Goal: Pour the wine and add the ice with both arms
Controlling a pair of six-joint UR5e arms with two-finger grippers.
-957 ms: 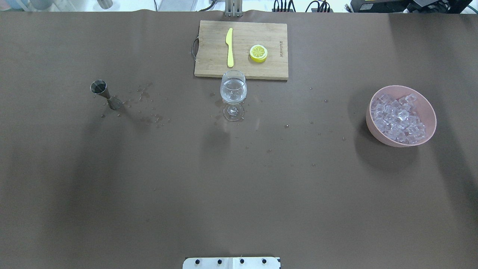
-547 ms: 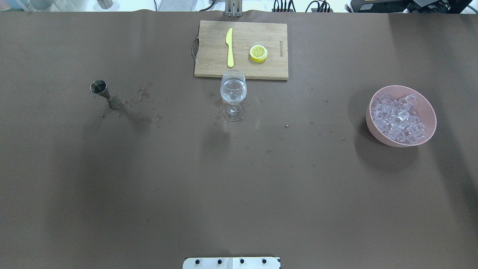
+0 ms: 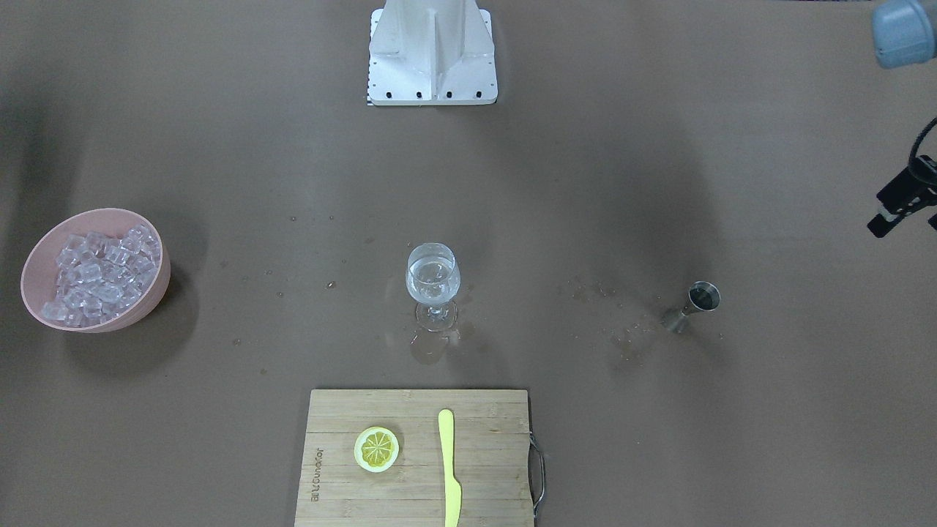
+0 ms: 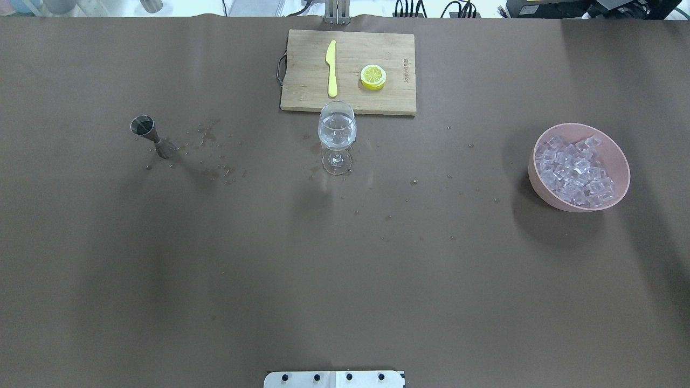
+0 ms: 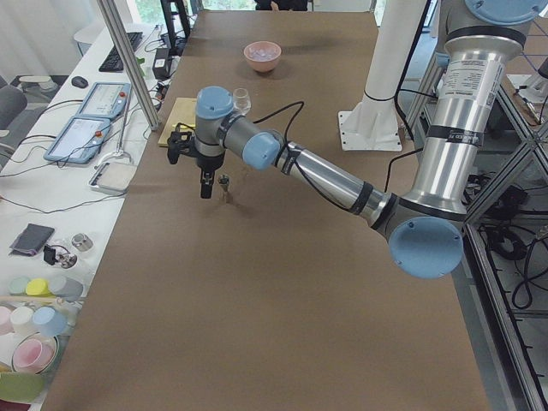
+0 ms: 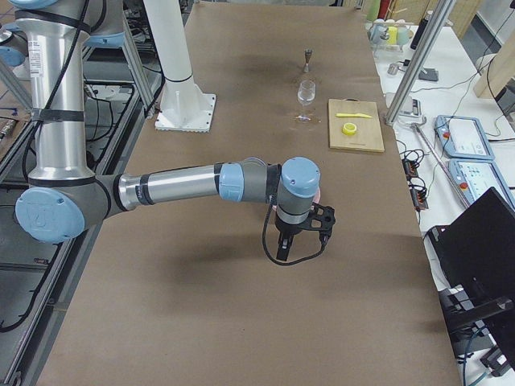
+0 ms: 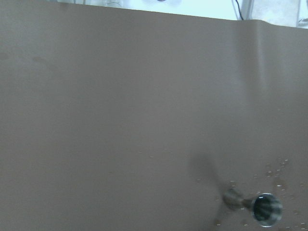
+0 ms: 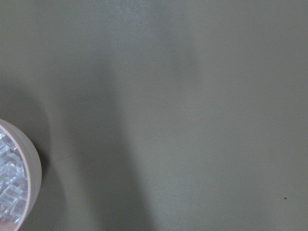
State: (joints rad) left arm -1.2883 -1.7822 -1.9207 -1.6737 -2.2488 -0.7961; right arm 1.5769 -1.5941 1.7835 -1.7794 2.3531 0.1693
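A stemmed glass (image 4: 337,134) stands in front of the board at table centre and holds a little clear wine (image 3: 432,284). The ice (image 4: 577,171) is heaped in a pink bowl (image 4: 619,156) at the right. A steel jigger (image 4: 147,132) stands upright at the left. My left gripper (image 5: 205,193) points down beside the jigger (image 5: 224,182), well above the table. My right gripper (image 6: 282,257) hangs in front of the bowl, which its wrist mostly hides. Both grippers are open.
A wooden cutting board (image 4: 302,91) at the far edge carries a yellow knife (image 4: 331,67) and a lemon slice (image 4: 373,76). Drops and wet specks dot the brown cover around the glass and jigger. The white mounting base (image 3: 432,51) stands at the near edge.
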